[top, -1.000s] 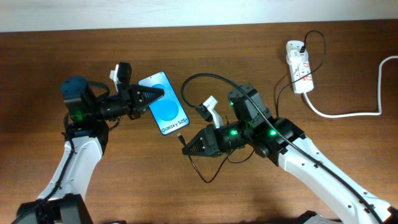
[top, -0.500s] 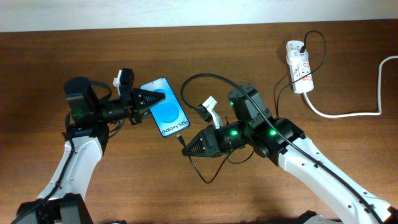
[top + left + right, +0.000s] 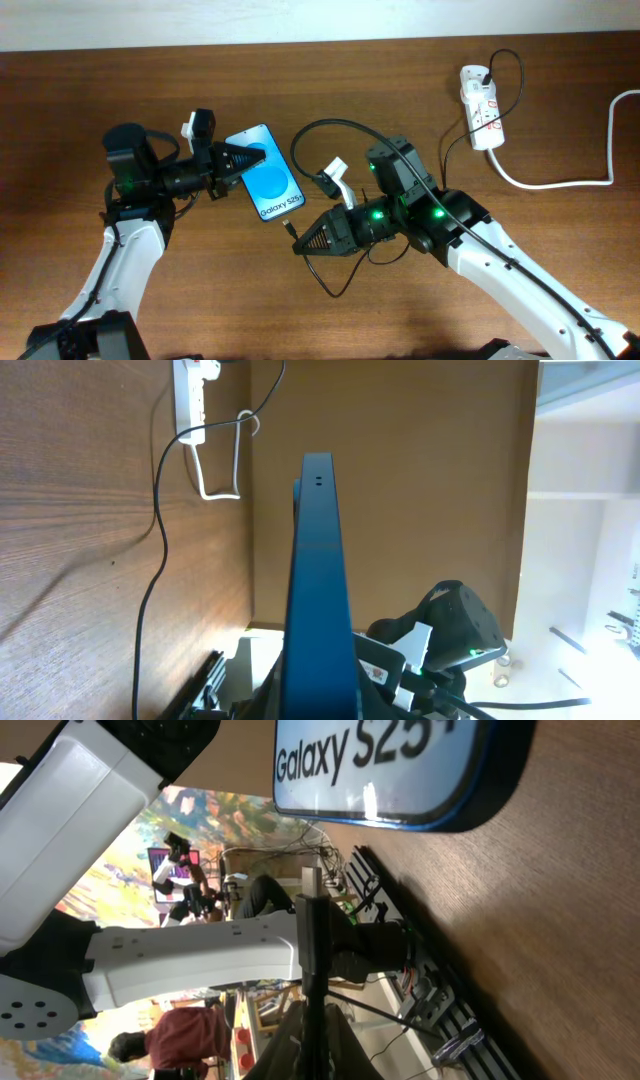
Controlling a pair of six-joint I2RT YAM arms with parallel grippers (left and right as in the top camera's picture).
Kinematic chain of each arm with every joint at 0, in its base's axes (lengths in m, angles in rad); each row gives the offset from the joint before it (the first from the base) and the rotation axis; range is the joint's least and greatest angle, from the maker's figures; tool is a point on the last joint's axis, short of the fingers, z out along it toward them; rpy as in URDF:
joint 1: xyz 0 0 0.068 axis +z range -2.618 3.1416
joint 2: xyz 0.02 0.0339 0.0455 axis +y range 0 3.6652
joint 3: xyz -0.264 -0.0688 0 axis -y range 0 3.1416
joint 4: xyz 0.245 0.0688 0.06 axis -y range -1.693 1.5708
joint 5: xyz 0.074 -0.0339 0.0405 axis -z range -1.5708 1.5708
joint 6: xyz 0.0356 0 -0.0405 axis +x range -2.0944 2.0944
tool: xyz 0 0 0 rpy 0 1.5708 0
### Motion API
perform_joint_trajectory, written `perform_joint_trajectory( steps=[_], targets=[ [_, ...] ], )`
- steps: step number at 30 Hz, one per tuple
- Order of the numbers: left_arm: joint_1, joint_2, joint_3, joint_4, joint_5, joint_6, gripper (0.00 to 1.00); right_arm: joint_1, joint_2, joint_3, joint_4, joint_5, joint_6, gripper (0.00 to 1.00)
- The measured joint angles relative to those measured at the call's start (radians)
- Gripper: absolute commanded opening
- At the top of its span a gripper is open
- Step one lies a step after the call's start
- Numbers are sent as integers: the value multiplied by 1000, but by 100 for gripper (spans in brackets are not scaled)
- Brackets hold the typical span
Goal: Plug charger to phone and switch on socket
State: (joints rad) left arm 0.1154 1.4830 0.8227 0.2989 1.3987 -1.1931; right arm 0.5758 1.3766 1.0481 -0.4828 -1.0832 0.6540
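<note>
The phone (image 3: 269, 180), blue screen with "Galaxy S25" text, is held on edge by my left gripper (image 3: 243, 160), shut on its upper end. In the left wrist view its blue edge (image 3: 318, 580) rises up the middle. My right gripper (image 3: 303, 238) is shut on the plug tip (image 3: 291, 225) of the charger (image 3: 345, 128), a thin black cable. The tip sits just below the phone's lower end. In the right wrist view the plug tip (image 3: 311, 890) points at the phone's bottom edge (image 3: 400, 780), a short gap apart. The socket (image 3: 481, 104), a white power strip, lies at the far right.
The thick white cord (image 3: 570, 180) runs from the socket off the right edge. The charger's slack hangs in the air under my right arm (image 3: 335, 285). The socket also shows in the left wrist view (image 3: 192, 400). The table is brown wood (image 3: 330, 80).
My left gripper moved the phone a little down and to the right a second ago, then held still. My right gripper with the plug tip stayed near the phone's lower end.
</note>
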Motion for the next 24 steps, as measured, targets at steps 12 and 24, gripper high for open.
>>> perform_joint_trajectory(
  steps=[12, 24],
  targets=[
    [0, 0, 0, 0, 0, 0, 0, 0, 0, 0, 4, 42, 27, 4],
    [0, 0, 0, 0, 0, 0, 0, 0, 0, 0, 24, 65, 31, 4]
  ],
)
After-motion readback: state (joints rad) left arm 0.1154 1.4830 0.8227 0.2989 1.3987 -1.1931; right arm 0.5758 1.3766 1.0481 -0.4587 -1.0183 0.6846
